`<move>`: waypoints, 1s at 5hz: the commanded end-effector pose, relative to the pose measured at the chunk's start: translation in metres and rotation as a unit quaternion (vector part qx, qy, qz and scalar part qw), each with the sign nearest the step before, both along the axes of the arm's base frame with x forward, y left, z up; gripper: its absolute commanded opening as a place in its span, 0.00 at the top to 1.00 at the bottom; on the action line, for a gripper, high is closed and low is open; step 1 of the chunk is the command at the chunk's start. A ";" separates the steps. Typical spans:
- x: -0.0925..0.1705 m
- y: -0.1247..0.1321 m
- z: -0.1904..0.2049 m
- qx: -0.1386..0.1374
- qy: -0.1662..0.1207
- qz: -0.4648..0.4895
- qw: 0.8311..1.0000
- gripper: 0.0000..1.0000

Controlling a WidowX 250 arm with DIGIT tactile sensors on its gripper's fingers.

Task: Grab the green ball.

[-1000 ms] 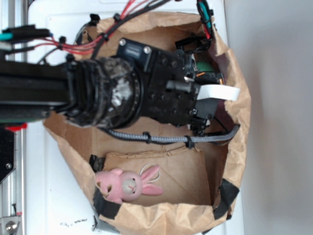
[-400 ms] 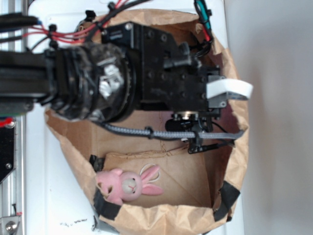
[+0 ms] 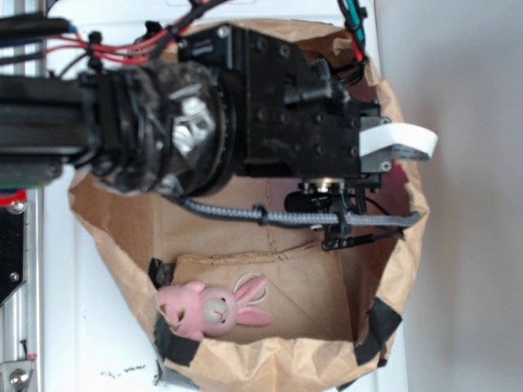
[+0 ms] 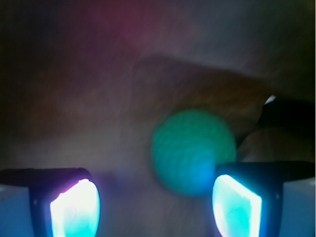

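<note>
Wrist view, blurred: green ball (image 4: 193,150) lies ahead of the gripper (image 4: 155,207), nearer the right-hand finger, not touching. Jaws spread apart, nothing held. Exterior view: arm (image 3: 163,122) reaches over the brown paper bag (image 3: 392,269), hiding the ball. Pink plush bunny (image 3: 211,308) sits by the bag's lower wall.

Crumpled brown paper bag (image 3: 391,278) lying open on my white tabletop (image 3: 106,343), black tape patches (image 3: 376,327) along its rim, pink plush bunny (image 3: 211,308) resting inside against the near edge, head toward the right
</note>
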State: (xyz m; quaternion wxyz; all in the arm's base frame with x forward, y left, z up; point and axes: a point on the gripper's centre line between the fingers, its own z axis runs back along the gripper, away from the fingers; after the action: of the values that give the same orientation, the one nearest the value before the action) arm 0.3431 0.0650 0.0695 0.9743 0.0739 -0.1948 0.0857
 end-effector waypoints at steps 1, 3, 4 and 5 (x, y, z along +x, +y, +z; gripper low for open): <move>0.024 0.019 0.014 0.041 -0.061 0.036 0.997 0.00; 0.026 0.018 0.006 0.049 -0.072 0.038 0.995 0.00; 0.023 0.018 -0.007 0.070 -0.071 0.029 0.995 0.00; 0.018 0.018 -0.020 0.091 -0.065 0.018 0.994 0.00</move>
State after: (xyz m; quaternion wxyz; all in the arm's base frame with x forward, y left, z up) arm 0.3569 0.0843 0.0463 0.9471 0.1643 -0.2586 0.0954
